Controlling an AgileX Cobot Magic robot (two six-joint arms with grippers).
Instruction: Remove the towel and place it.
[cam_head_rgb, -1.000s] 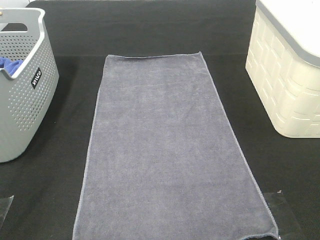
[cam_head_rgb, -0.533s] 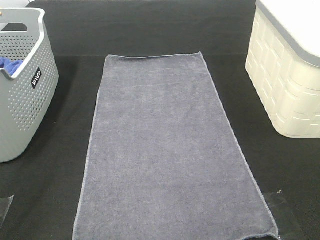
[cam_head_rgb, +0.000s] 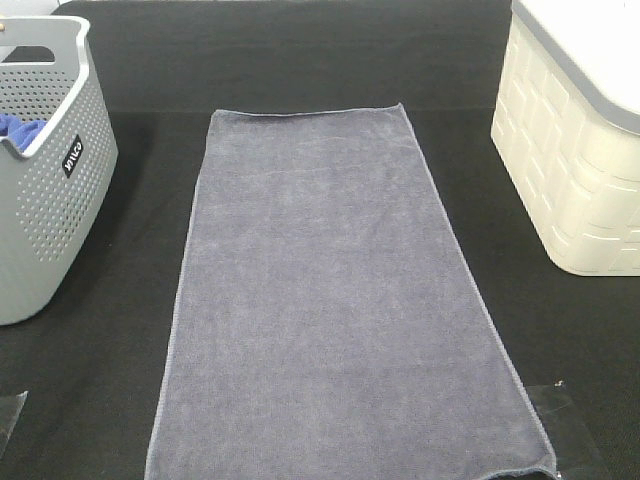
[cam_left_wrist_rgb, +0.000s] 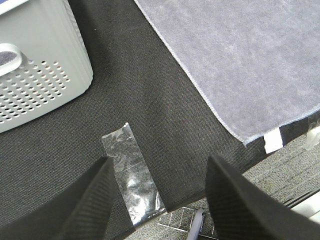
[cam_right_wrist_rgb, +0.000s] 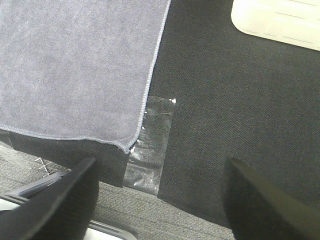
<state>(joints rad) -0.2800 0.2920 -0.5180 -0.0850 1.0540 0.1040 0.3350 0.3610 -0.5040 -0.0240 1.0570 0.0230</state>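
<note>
The slate grey-blue towel (cam_head_rgb: 335, 290) lies flat and spread out lengthwise on the black table, between two baskets. Its near left corner shows in the left wrist view (cam_left_wrist_rgb: 250, 65), its near right corner in the right wrist view (cam_right_wrist_rgb: 75, 65). My left gripper (cam_left_wrist_rgb: 157, 200) is open and empty, above the table's front edge, apart from the towel's corner. My right gripper (cam_right_wrist_rgb: 160, 200) is open and empty, above the front edge beside the towel's near right corner. Neither gripper shows in the exterior high view.
A grey perforated basket (cam_head_rgb: 50, 180) with a bright blue cloth (cam_head_rgb: 20, 127) inside stands at the left. A cream lidded basket (cam_head_rgb: 575, 130) stands at the right. Clear tape strips (cam_left_wrist_rgb: 131, 177) (cam_right_wrist_rgb: 150, 145) hold the black table cover near the front edge.
</note>
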